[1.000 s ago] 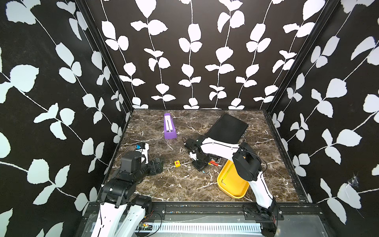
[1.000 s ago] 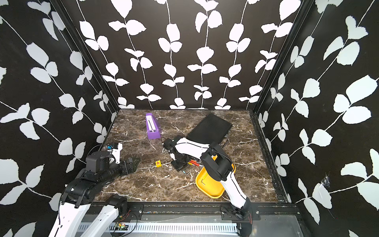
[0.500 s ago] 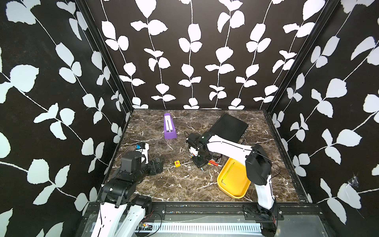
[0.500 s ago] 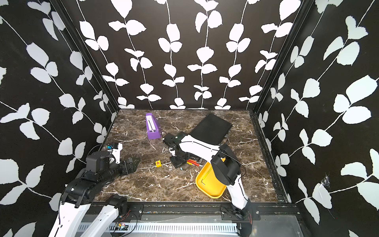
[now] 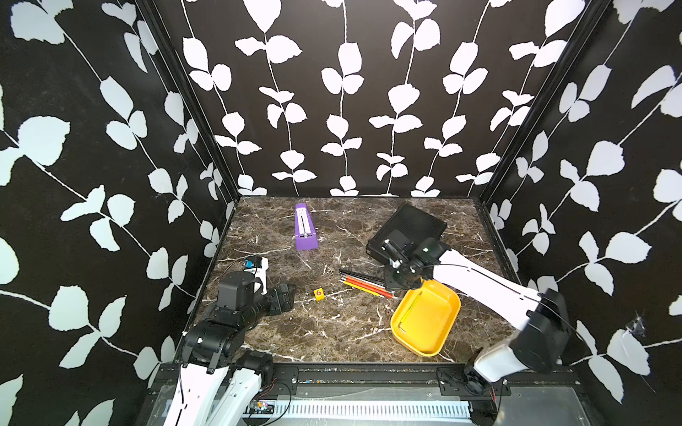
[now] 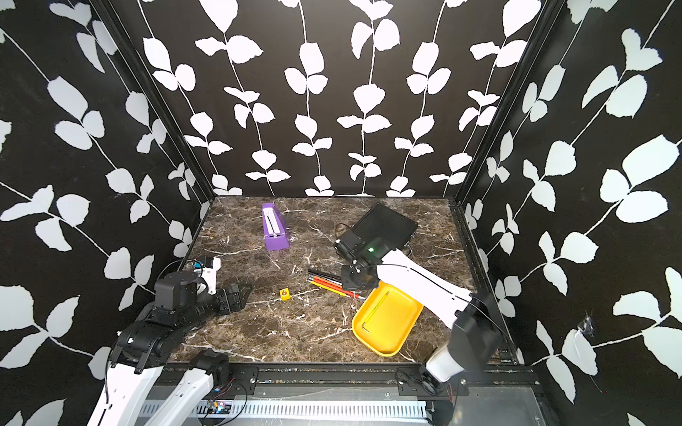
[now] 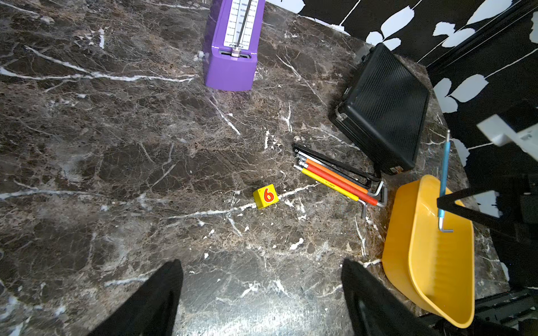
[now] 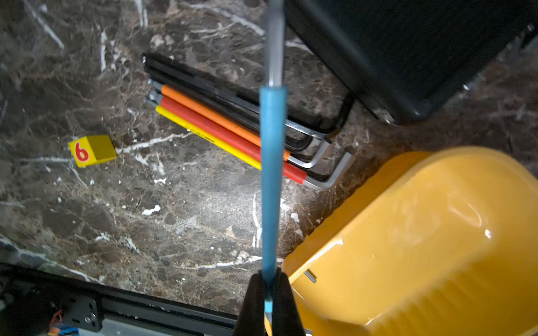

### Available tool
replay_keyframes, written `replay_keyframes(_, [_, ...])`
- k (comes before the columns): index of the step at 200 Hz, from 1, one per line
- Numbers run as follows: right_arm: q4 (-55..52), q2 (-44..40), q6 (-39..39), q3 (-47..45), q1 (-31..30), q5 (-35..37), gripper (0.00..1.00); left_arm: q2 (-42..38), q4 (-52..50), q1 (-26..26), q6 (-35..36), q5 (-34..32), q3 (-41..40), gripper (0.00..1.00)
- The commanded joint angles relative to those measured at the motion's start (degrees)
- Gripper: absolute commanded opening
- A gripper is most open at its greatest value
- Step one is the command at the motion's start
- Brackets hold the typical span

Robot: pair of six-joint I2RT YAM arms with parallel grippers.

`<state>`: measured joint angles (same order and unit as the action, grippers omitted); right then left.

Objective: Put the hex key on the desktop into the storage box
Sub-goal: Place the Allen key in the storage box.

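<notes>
Now the right gripper clamps the blue hex key by the storage box's far rim; the left gripper gapes.

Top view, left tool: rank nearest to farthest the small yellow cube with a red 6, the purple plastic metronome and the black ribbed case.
1. Small yellow cube with a red 6, just off the fingertips of the left tool.
2. Purple plastic metronome, toward the back wall.
3. Black ribbed case, at the back on the right arm's side.
</notes>
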<state>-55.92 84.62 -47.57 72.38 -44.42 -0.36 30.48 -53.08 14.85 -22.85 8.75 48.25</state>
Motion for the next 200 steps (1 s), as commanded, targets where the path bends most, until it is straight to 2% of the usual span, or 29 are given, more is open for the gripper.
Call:
replay_keyframes(1, [1.93,-4.89,-10.95,-6.65,1.89,1.67,0.00,0.41,1.62,0.16,0.88,1.25,-0.63,0.86])
replay_keyframes(35, [5.13,-9.90,-22.24,-14.22,3.17,-0.33,0.00,0.15,2.09,0.18,1.05,1.70,-0.88,0.86])
replay_keyframes(70, [7.68,-9.46,-28.51,-18.83,3.54,-2.48,0.00,-0.31,2.28,0.17,1.12,1.99,-0.96,0.86])
replay_keyframes(136, [13.55,-7.46,-30.91,-24.07,4.95,-5.47,0.00,-1.15,2.35,0.18,0.88,1.54,-0.97,0.86])
replay_keyframes(166, [18.49,-7.54,-34.31,-28.29,6.26,-7.34,0.00,-1.04,2.35,0.17,0.83,1.31,-0.91,0.86])
replay_keyframes(200, [22.30,-6.11,-33.90,-29.65,7.14,-8.41,0.00,-0.87,2.20,0.18,0.81,1.35,-0.83,0.86])
